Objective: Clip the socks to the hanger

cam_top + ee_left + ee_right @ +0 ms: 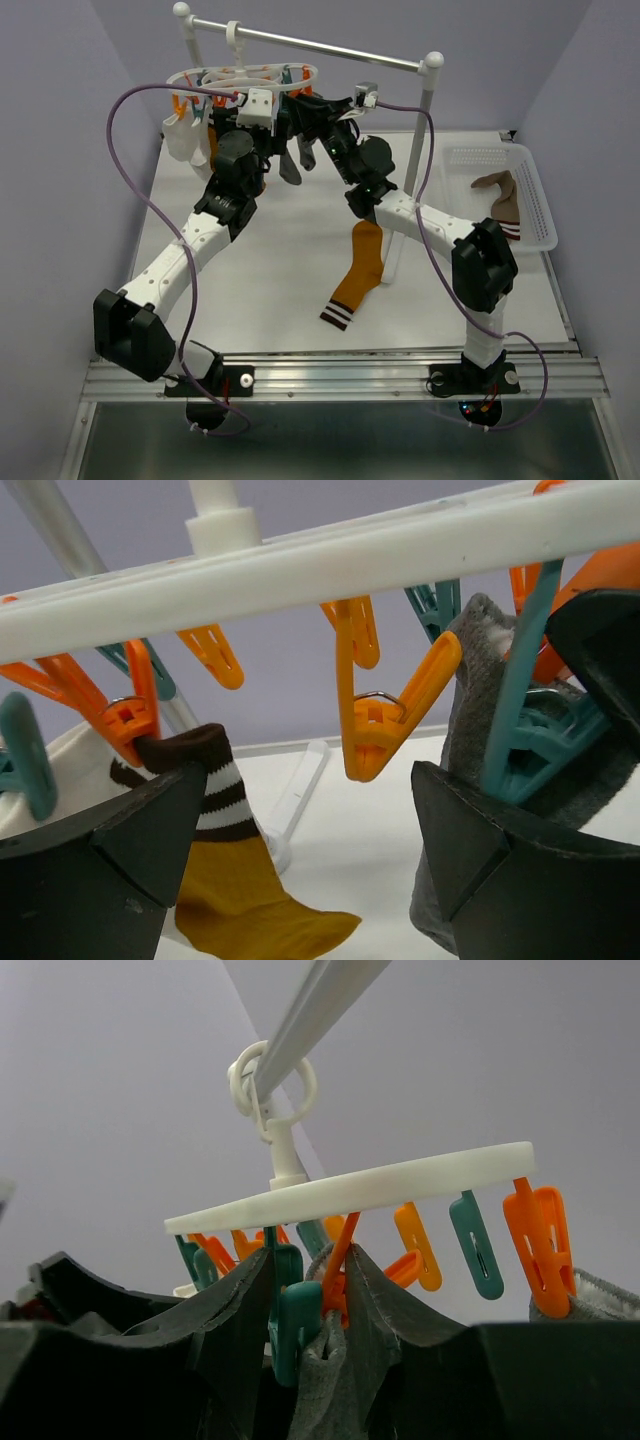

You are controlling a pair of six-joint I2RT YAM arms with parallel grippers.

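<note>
The white oval hanger [245, 80] hangs from the rail by its hook; it also shows in the left wrist view [330, 565] and in the right wrist view [360, 1188]. A white sock [183, 140] and a mustard sock with a brown striped cuff [215, 820] hang clipped at its left. My left gripper [310, 820] is open, its jaws either side of a free orange clip [375, 720]. My right gripper [315, 1300] is part open around the top of a grey sock [325, 1380] beside a teal clip [295, 1325]. The grey sock hangs below [290, 165].
A second mustard sock [360, 270] lies on the table under the right arm. A white perforated basket [540, 215] at the right holds a brown-beige sock [500, 195]. The metal rail stand [330, 48] has a post at the right [420, 130].
</note>
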